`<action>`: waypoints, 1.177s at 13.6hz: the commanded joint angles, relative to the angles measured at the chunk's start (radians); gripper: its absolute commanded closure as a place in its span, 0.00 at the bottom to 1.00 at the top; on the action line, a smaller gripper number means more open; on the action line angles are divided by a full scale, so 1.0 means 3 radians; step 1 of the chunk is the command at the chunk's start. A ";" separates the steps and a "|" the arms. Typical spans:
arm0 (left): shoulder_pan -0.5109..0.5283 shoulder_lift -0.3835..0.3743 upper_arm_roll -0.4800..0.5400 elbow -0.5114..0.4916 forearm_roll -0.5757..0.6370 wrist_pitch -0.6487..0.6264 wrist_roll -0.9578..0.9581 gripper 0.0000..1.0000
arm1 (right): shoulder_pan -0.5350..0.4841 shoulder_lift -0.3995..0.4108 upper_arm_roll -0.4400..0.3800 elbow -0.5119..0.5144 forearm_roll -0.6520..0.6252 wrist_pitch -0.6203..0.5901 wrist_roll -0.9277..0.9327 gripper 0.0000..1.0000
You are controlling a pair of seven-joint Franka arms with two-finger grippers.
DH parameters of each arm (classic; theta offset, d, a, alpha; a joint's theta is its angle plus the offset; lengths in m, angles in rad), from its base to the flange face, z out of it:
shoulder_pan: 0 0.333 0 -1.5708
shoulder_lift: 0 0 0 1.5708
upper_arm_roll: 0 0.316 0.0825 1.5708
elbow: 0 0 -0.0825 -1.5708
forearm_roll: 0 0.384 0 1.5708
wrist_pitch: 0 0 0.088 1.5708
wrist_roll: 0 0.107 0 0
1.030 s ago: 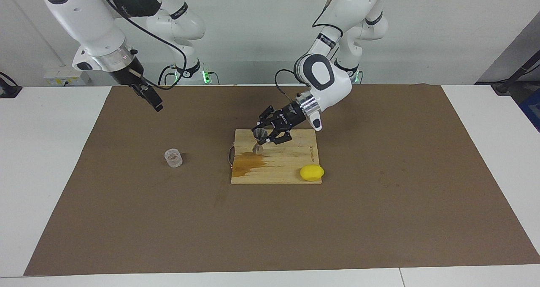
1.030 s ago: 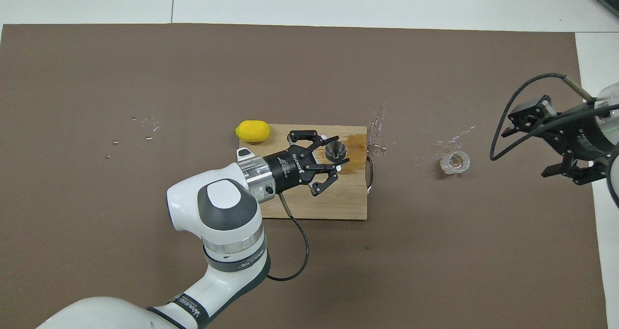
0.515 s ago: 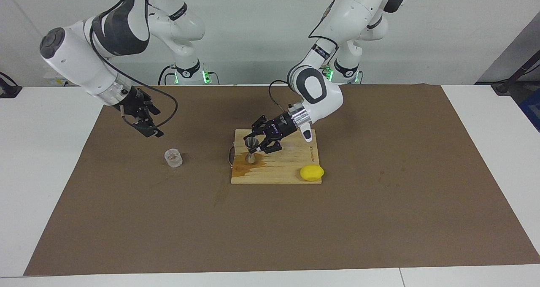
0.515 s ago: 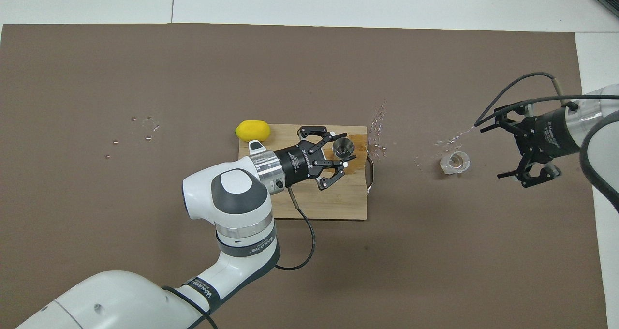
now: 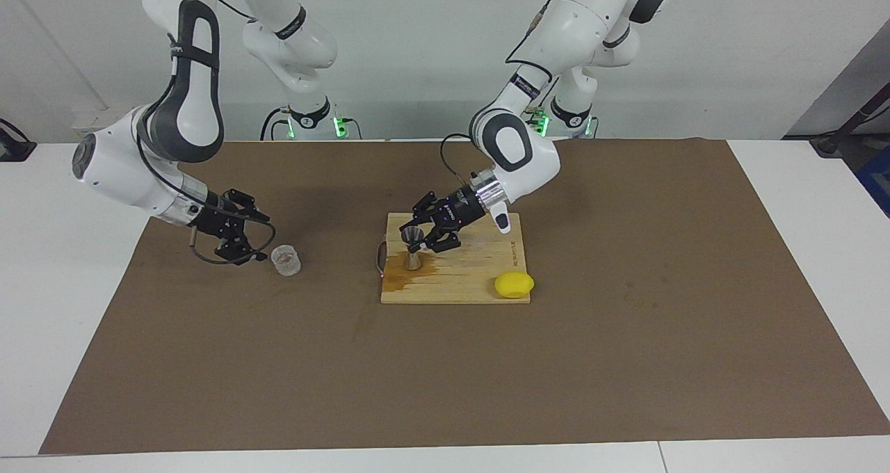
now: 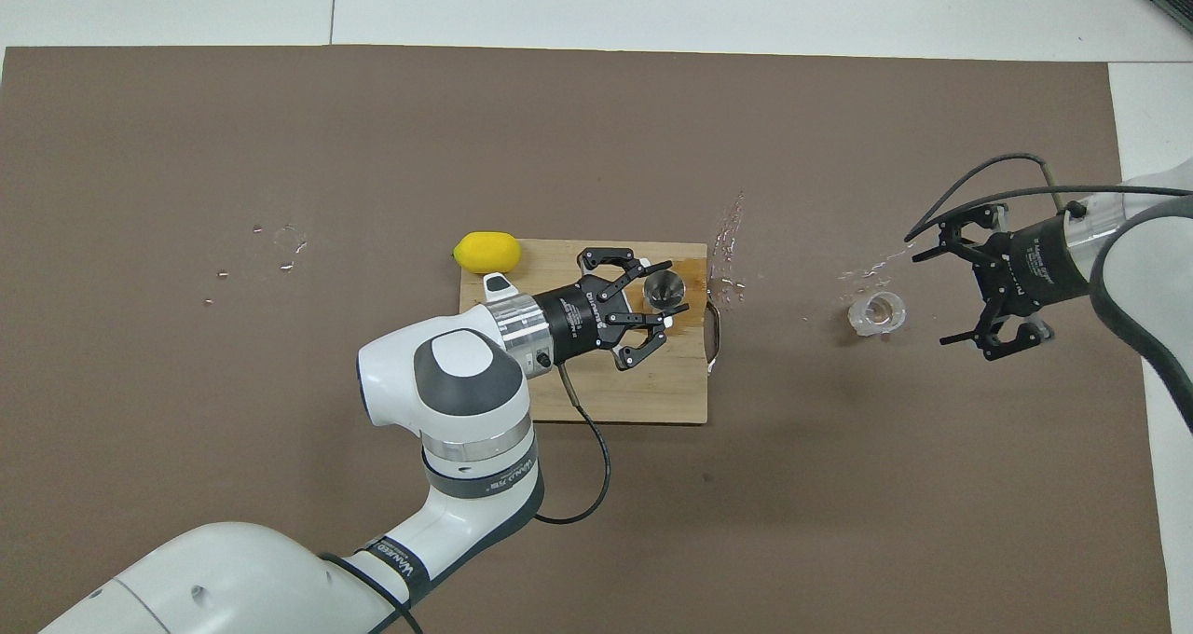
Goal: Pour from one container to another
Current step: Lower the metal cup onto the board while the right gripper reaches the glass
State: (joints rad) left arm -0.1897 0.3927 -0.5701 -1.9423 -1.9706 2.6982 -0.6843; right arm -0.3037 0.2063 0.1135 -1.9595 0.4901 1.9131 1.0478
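Yellow lemon [image 5: 514, 284], silver jigger [image 5: 413, 248]

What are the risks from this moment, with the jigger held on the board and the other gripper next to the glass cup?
1. The left gripper is shut on the narrow jigger; a slip could tip it onto the wet cutting board.
2. The open right gripper is close beside the glass cup; a slightly wrong approach may knock it over.
3. Droplets on the mat show spilling; pouring into so small a mouth may spill more.

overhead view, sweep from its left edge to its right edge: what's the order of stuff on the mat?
Lemon → left gripper, shut on the jigger over the cutting board → glass cup → right gripper, open beside the cup.
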 commanded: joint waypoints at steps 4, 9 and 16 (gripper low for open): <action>-0.0135 0.0077 0.0065 0.0072 -0.0079 0.0143 0.0098 1.00 | -0.0189 0.0298 0.0036 -0.0064 0.0335 0.0127 -0.0495 0.00; -0.0135 0.0077 0.0065 0.0072 -0.0084 0.0159 0.0098 0.00 | -0.0220 0.0626 0.0041 -0.0028 0.0575 0.0239 -0.0880 0.00; -0.0124 0.0077 0.0054 0.0078 -0.0104 0.0154 0.0103 0.00 | -0.0123 0.0611 0.0046 -0.0100 0.0575 0.0214 -0.0910 0.03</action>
State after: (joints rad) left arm -0.2041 0.4034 -0.5687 -1.9396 -1.9707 2.7213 -0.6764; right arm -0.3362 0.4033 0.1257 -1.9725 0.6407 1.9775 0.8009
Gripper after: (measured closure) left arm 0.000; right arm 0.018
